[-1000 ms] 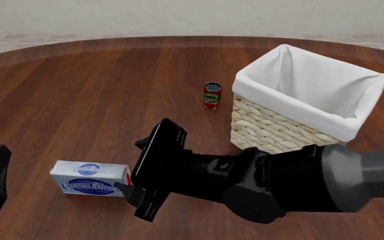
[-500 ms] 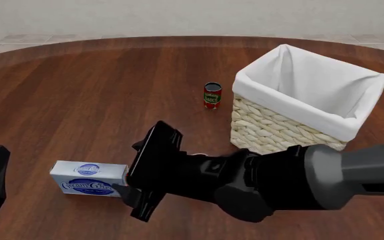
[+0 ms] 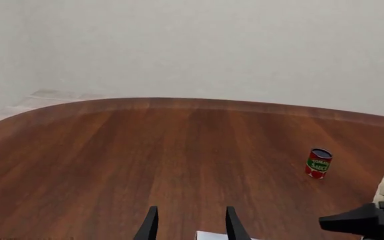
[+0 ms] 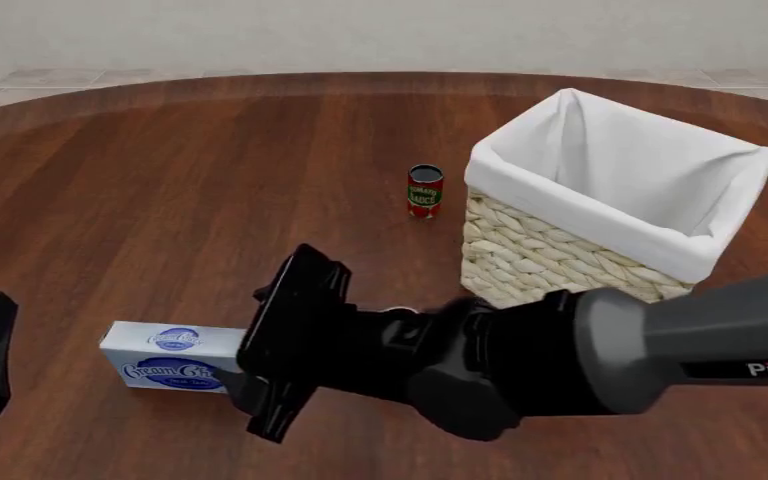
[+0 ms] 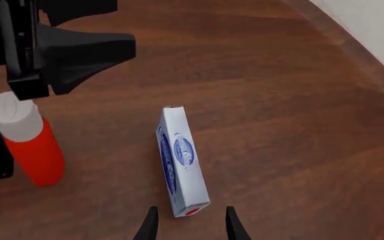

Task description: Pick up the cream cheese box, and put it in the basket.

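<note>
While basket: cream wicker basket (image 4: 564, 255), white liner, nothing seen inside.
Box: blue-grey cream cheese carton (image 5: 180, 162) flat, 9 o'clock of right gripper (image 5: 188, 226).
Right fingers: apart.
Left gripper (image 3: 188, 226): apart.

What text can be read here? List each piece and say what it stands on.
"PiPER": right arm, white letters on its grey link.
"Cream Che…": cream cheese box, blue script on its side, partly hidden by the right gripper; smaller print below is too small to read.
"TOMATO SAUCE", roughly: small can; blurred, not certain.
Red bottle with white cap: no text visible.
</note>
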Available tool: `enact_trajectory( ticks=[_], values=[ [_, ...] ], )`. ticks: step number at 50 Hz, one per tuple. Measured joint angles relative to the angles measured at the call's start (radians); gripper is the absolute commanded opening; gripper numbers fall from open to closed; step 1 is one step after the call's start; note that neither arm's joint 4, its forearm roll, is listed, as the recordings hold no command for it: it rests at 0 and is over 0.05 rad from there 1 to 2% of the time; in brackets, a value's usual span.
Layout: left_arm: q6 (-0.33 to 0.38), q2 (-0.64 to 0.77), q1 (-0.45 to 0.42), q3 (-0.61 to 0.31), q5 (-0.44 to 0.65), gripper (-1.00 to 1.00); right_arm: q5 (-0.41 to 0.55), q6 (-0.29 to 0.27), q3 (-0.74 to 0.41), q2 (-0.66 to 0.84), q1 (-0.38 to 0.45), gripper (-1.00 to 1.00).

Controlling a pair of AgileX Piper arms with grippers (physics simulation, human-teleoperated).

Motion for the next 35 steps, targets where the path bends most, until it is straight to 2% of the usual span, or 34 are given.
enact_trajectory(
  ticks=[35],
  values=[
    [-0.017, 0.012, 0.01, -0.001, -0.01, 1.0, -0.003, 0.002, -0.058, 0.08, 0.003, 1.0]
  ],
)
